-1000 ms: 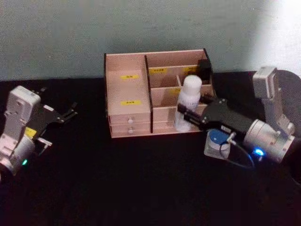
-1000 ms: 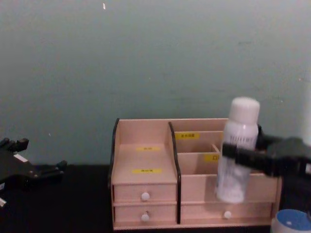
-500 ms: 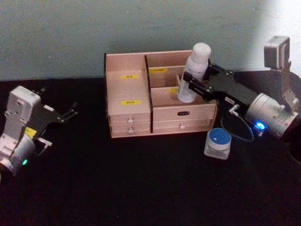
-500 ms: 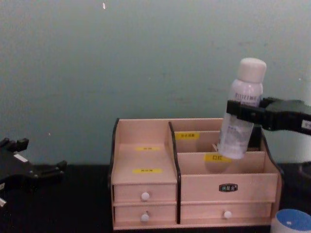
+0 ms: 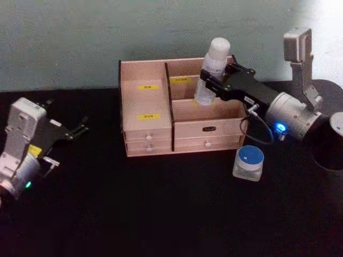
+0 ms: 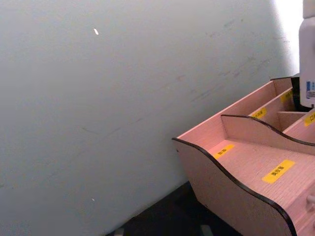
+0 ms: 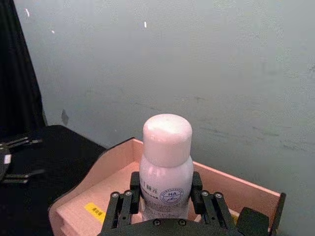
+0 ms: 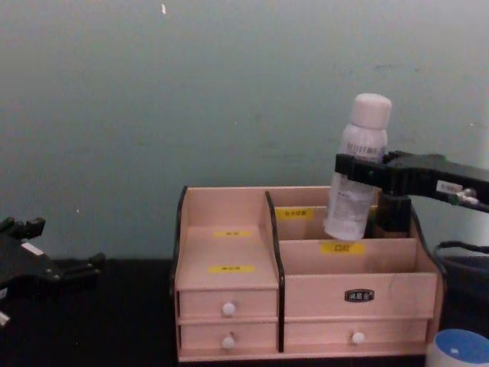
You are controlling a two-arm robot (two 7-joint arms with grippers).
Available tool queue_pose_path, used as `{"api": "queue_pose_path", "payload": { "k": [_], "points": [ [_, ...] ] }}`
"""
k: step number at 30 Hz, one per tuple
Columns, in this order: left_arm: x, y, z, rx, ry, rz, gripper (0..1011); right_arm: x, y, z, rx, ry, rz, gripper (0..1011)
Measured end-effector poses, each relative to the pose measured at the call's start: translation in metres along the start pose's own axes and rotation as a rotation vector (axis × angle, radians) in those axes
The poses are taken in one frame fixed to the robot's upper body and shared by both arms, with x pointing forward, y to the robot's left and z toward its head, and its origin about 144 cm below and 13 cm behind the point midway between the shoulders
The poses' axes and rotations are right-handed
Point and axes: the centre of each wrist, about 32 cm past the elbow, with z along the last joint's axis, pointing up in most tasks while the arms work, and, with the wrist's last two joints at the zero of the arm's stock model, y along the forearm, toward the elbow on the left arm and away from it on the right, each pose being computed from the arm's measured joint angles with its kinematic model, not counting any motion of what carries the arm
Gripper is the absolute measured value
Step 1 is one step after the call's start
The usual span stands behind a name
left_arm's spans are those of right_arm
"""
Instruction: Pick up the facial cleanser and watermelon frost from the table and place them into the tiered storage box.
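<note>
The white plastic bottle with a rounded cap (image 5: 217,56) (image 8: 365,130) (image 7: 166,147) hangs in the air over the right half of the tiered storage box (image 5: 147,126) (image 8: 351,279) (image 6: 216,182) (image 7: 78,201), a wide pale pinkish-wood organiser with dark-edged curved sides. It is tilted so the cap leans to the robot's right, and its base is down near the rims of the rear compartments. Whether the base touches the wood cannot be told. The right gripper (image 5: 210,81) (image 8: 357,170) (image 7: 165,184) reaches in from the right, its black fingers pinching the bottle's body from both sides below the cap. The box's tall central partition stands just left of the bottle, and a dark block (image 7: 252,220) sits at the right rear corner. A small clear jar with a round blue lid (image 5: 249,162) (image 8: 458,350) stands on the black table (image 5: 161,203), just in front of the box's right end and apart from it. The left gripper (image 5: 80,127) hovers well to the left of the box, its fingers spread with nothing between them. A pale grey-green wall (image 5: 80,37) rises behind. The bottle carries a round blue emblem (image 7: 172,195) whose letters look like "HA"; the lines of print around it are too small to read. The yellow labels (image 8: 231,268) on the steps and the small dark plate (image 8: 358,295) on the front panel bear writing that cannot be made out.
</note>
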Motion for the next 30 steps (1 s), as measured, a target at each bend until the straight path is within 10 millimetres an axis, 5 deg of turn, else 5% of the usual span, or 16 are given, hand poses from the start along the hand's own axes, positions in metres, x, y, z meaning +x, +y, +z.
{"api": "queue_pose_path", "payload": {
  "k": [30],
  "points": [
    [0.000, 0.000, 0.000, 0.000, 0.000, 0.000, 1001, 0.007, 0.037, -0.005, -0.003, -0.014, -0.026, 595]
  ]
}}
